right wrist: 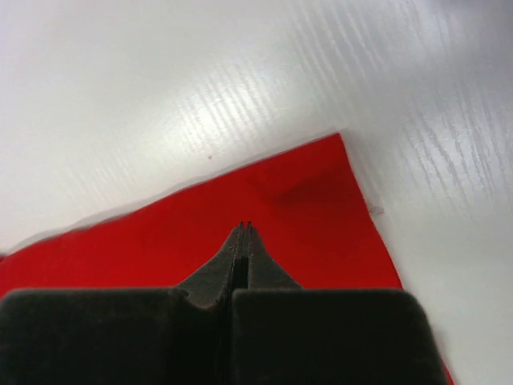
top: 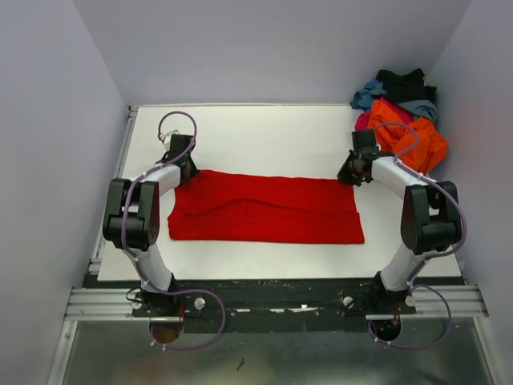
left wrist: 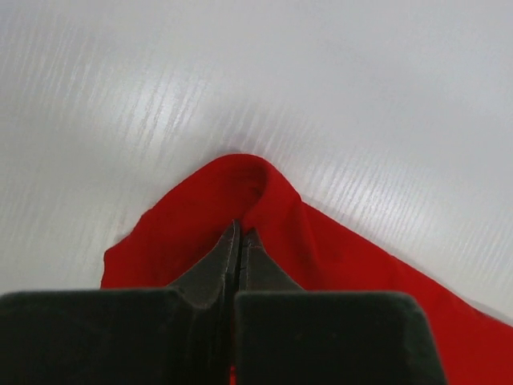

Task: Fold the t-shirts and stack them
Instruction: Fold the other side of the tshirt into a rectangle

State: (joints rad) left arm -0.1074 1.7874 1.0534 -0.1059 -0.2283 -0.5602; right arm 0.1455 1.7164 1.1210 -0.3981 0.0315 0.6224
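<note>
Shirt (top: 264, 210), red, spread as a long band across the middle of the table (top: 264, 132), running left to right, with a soft crease along the far half. Left fingers (left wrist: 216, 269) closed at the far left corner, pinching a raised hump of red cloth between the tips. Right fingers (right wrist: 218, 271) closed too, tips down on the cloth just inside the far right corner; pinched or only pressed there, hard to tell, with the cloth flat all around. Remaining shirts (top: 401, 112) heaped at the far right corner of the table, orange nearest, magenta, blue and black behind, close beside the right arm. Step in hand, by the look of it: a lengthwise fold of the red shirt, both far corners taken together. Next move, as a judgement: open both grippers and let go of the cloth, leaving the shirt spread flat. Worth confirming a true grip on the right side before any later lift; otherwise only one corner likely to travel. No stack begun yet.
</note>
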